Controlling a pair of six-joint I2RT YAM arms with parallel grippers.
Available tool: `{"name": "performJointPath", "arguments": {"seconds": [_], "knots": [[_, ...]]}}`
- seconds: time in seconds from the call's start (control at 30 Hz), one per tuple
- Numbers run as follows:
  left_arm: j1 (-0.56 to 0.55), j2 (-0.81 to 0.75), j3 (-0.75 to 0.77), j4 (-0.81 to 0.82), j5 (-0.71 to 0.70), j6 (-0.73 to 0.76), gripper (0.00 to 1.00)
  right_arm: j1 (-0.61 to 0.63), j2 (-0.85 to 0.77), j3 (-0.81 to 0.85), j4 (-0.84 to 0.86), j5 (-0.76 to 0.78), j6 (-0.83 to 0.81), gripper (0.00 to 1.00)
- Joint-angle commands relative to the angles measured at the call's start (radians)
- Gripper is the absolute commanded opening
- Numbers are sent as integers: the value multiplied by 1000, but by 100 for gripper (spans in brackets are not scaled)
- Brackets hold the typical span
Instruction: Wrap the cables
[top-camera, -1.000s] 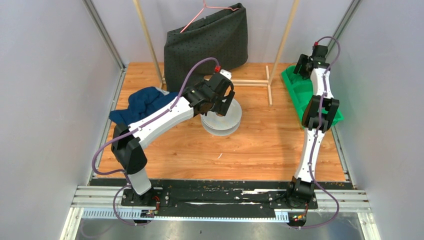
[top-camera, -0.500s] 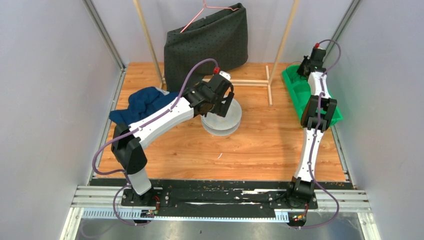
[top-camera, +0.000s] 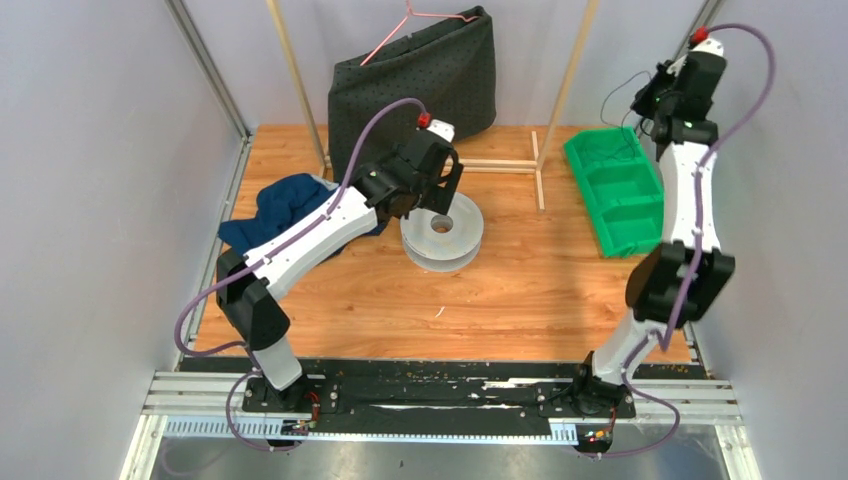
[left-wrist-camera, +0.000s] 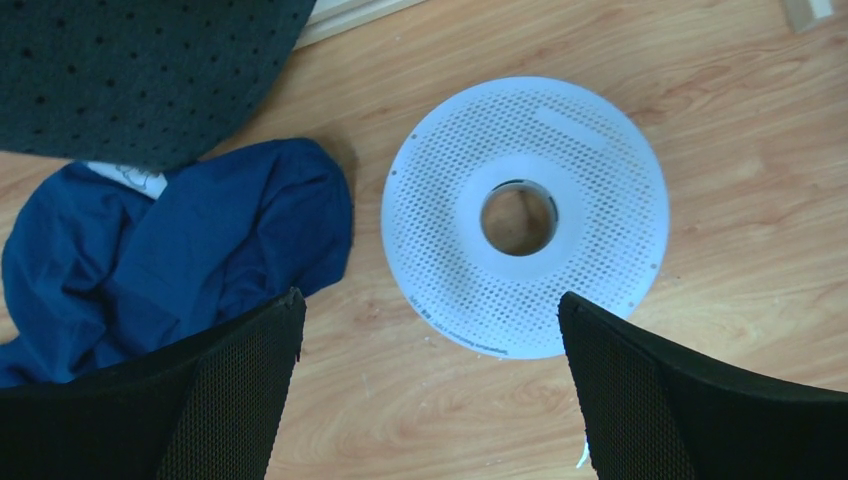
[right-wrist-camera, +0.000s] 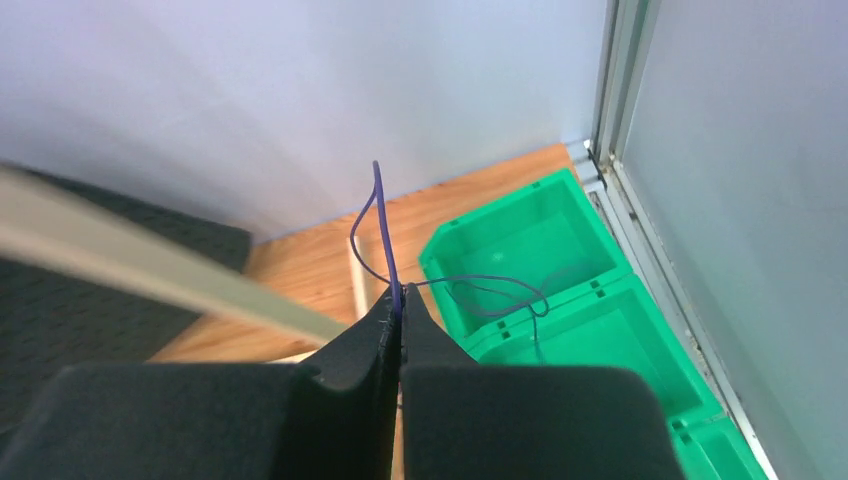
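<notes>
Cable (right-wrist-camera: 383, 230) pinched in closed right claw (right-wrist-camera: 398, 300), held above green bin (right-wrist-camera: 500, 215)
Left claw (left-wrist-camera: 430, 302) held wide over white spool (left-wrist-camera: 590, 200) laid flat on the bench (left-wrist-camera: 760, 270)

Left wrist view: the left gripper's (left-wrist-camera: 430, 296) two fingers (left-wrist-camera: 230, 400) run off the bottom edge; one covers part of the blue cloth (left-wrist-camera: 150, 250), also cut by the left edge. Dark fabric (left-wrist-camera: 140, 70) is cropped at the top. Right wrist view: the cable (right-wrist-camera: 386, 232) vanishes between the right gripper's (right-wrist-camera: 400, 305) pressed fingers; the rod (right-wrist-camera: 150, 265) is blurred, the bin (right-wrist-camera: 640, 360) cropped. From above, the left arm (top-camera: 320, 225) hides part of the spool (top-camera: 455, 235); the cable is too thin to trace.
</notes>
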Motion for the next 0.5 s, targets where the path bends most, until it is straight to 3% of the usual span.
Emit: {"name": "performJointPath", "arguments": {"seconds": [0.0,0.27,0.47], "knots": [[66,-90,-59,49,47,5,100,-15,-216,-144,-54,-73,-7,1],[136,-256,-209,131,128,33,100,16,-700,-330,-137,-114,-9,1],[142,-333,-274,154,178,26,100,121,-865,-376,-310,-192,34,1]]}}
